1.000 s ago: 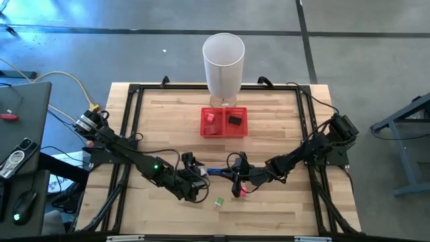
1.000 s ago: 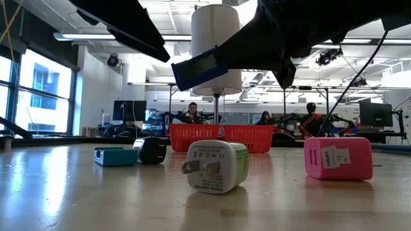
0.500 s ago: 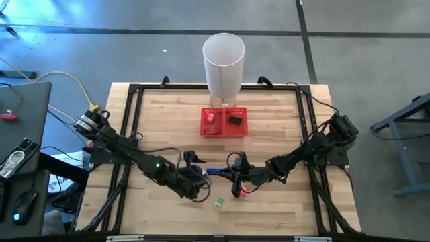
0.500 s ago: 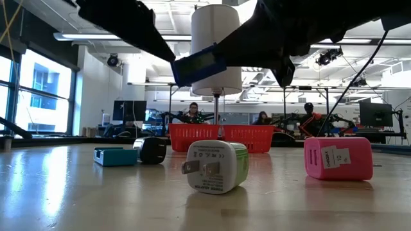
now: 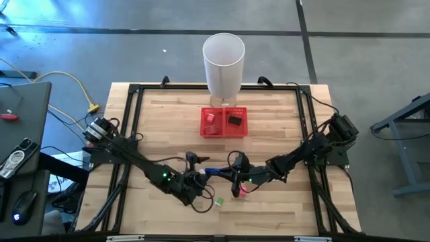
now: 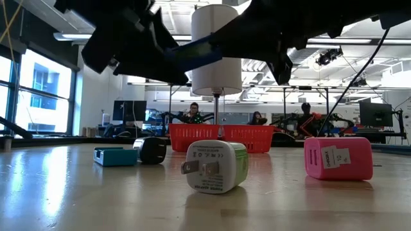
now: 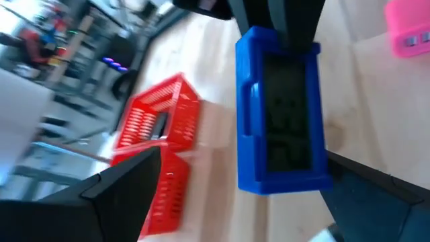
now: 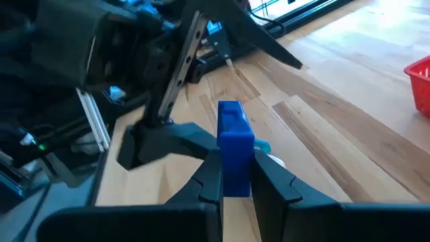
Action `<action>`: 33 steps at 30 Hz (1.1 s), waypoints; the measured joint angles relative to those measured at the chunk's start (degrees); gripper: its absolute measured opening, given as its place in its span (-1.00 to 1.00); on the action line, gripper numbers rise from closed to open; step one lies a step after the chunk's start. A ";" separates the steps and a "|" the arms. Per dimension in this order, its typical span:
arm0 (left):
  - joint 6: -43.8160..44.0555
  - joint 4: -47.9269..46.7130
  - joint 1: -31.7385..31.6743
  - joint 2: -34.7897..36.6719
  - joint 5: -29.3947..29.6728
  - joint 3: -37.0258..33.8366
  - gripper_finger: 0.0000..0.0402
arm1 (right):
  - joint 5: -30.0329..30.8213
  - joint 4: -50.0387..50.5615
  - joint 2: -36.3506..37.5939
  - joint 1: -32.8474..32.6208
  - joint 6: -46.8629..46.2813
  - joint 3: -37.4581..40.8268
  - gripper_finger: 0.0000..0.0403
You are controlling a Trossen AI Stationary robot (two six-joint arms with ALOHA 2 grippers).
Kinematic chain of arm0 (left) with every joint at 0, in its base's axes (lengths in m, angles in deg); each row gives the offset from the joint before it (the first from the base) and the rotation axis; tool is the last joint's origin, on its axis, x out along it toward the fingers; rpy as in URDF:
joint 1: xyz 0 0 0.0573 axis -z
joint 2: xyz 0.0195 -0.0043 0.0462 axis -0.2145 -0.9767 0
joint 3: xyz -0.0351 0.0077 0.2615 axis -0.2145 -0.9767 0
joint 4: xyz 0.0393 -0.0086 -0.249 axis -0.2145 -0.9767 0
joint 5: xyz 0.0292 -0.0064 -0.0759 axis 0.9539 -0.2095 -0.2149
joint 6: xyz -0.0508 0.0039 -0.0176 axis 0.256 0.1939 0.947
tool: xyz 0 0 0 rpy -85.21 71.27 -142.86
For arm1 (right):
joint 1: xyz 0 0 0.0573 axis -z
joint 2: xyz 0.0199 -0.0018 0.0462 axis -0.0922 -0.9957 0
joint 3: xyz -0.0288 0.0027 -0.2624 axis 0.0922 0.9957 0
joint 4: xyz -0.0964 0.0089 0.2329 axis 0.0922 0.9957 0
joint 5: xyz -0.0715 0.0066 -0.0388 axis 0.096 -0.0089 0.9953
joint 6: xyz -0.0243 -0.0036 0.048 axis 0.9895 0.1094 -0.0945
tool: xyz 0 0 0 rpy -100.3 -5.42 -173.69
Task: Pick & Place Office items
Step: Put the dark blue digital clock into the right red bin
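Note:
My right gripper (image 5: 226, 173) is shut on a blue block-like office item (image 5: 213, 172), held in the air over the table's middle. My left gripper (image 5: 196, 180) is open, and in the left wrist view its fingers stand on either side of the blue block (image 7: 282, 114). A green-white plug block (image 6: 215, 165), a pink block (image 6: 337, 157), a teal piece (image 6: 115, 156) and a dark piece (image 6: 153, 150) rest on the table. The red mesh tray (image 5: 242, 128) holds a red piece (image 5: 210, 117) and a dark piece (image 5: 234, 120). My right gripper pinches the blue block between its two fingers (image 8: 213, 176) at the end nearest it (image 8: 235, 168). The fingers come roughly level from the table's right. The block is lifted clear and its free end (image 8: 230, 111) points toward my left gripper. My left gripper: I cannot tell whether a finger (image 7: 363, 195) touches the block.
The tall white lamp-like cylinder stands at the far edge behind the red tray. A black frame (image 5: 127, 121) runs around the wooden table. People sit in the room beyond the table in the low view. Bare wood lies left and right of the tray.
My left gripper has moved toward the table's right, closing in on the blue block in my right gripper until its fingers stand around the block's free end. My right gripper has stayed about where it was, and the pieces on the table have not moved.

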 joint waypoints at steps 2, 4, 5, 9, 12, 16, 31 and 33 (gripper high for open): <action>-1.12 1.07 0.79 -0.50 3.63 0.00 0.86 | -0.02 -0.89 0.00 0.00 -0.33 0.00 -0.82; -2.35 2.35 1.49 -1.13 7.38 -0.02 0.86 | 0.31 -1.36 0.00 0.00 -0.33 0.00 -0.82; -3.37 3.35 1.75 -1.41 9.03 -0.02 0.86 | 0.58 -1.55 0.00 0.00 -0.32 0.00 -0.82; -6.88 8.37 2.01 -2.52 11.69 -0.02 0.86 | 2.01 -1.94 0.00 0.00 -0.20 0.00 -0.82; -7.22 9.03 1.28 -2.69 11.08 -0.02 0.86 | 2.14 -2.40 0.00 0.02 -0.18 0.00 -0.82; -7.06 9.17 0.58 -2.69 11.14 -0.02 0.86 | 2.14 -2.77 0.00 0.02 -0.18 0.00 -0.82; -8.67 9.09 1.87 -2.69 11.07 -0.02 0.17 | 2.37 -3.00 0.03 0.05 -0.15 0.00 -0.82; -8.81 9.08 1.87 -2.69 11.06 -0.02 0.05 | 2.53 -3.01 0.07 0.07 -0.15 -0.02 -0.82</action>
